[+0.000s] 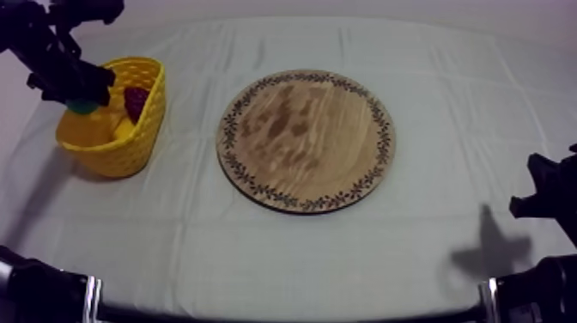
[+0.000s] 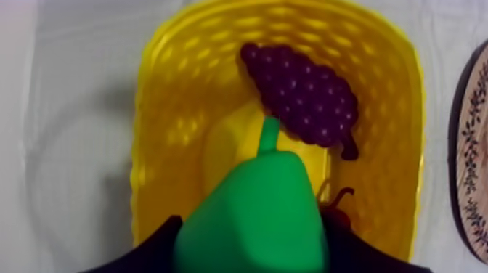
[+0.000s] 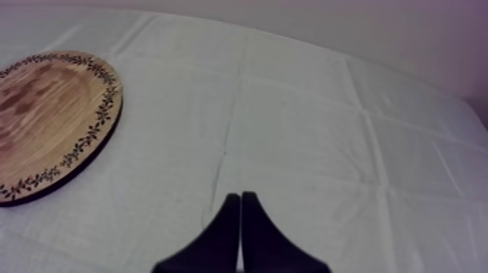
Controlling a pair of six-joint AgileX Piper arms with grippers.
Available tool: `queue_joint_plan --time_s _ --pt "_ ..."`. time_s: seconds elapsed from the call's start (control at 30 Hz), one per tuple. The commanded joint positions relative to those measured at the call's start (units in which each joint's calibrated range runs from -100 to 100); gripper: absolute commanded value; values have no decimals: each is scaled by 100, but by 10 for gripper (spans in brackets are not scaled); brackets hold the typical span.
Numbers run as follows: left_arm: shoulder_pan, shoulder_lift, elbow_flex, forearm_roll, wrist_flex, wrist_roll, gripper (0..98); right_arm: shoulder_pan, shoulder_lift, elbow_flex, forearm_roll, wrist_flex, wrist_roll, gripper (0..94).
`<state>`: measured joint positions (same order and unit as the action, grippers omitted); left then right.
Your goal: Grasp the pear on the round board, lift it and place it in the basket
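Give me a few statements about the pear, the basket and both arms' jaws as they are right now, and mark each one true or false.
1. The left jaws hold the pear over the yellow basket. True.
2. The pear lies on the wooden board. False: it is held over the basket, off the board.
3. A bunch of grapes lies in the basket. True.
4. The right jaws are open. False: they lie together as a narrow wedge, shut on nothing, above the cloth.
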<state>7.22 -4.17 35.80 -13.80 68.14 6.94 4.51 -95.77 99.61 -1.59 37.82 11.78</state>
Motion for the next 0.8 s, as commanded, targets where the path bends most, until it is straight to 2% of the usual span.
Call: queue_joint_plan --time_s 0.0,0.3,0.37,0.47,0.53,0.77 --pt "32 -19 131 -5 -3 -9 605 1 1 5 0 0 1 5" --pt "156 -127 366 56 -55 -23 625 -6 1 5 0 0 1 5" --pt "150 -111 365 57 -74 32 681 -6 1 5 0 0 1 5" --pt "103 -70 365 55 -108 77 832 -6 1 5 0 0 1 5" --pt "84 -48 362 27 -139 107 895 -6 1 5 0 0 1 5" --pt "-65 -103 276 -38 -384 126 951 -6 1 5 0 0 1 5"
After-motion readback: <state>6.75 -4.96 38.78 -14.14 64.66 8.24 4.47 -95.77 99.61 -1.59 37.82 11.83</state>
